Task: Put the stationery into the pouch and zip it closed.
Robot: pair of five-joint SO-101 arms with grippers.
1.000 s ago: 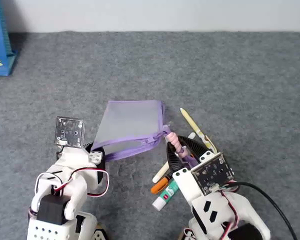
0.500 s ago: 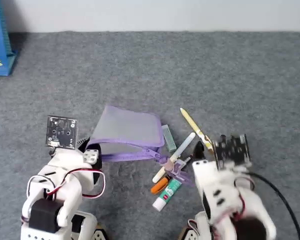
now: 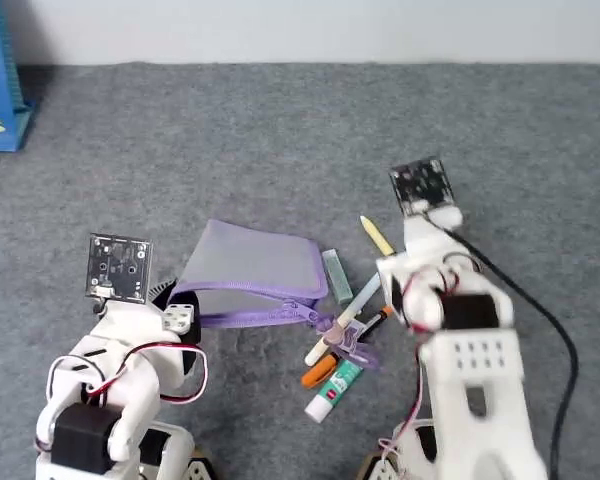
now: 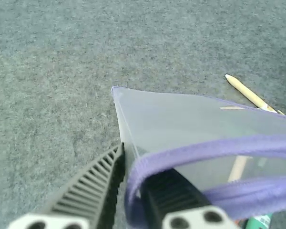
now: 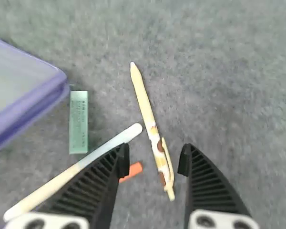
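Left gripper (image 4: 133,167) clamped, right gripper (image 5: 155,152) spread.

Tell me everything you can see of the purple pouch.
The flat translucent pouch with purple trim looks like thin see-through plastic. It lies on the grey carpeted table, one corner pinched between the fingers of the left gripper. Its purple zipper runs along the edge nearest the arms. In the left wrist view the two zipper bands stand apart, so the mouth is open.

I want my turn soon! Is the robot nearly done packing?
Not nearly. Done: the left claw grips the open pouch. In hand: the open right claw hovers over the yellow pen. Left: the white pen, eraser and glue stick lie outside; then zipping.
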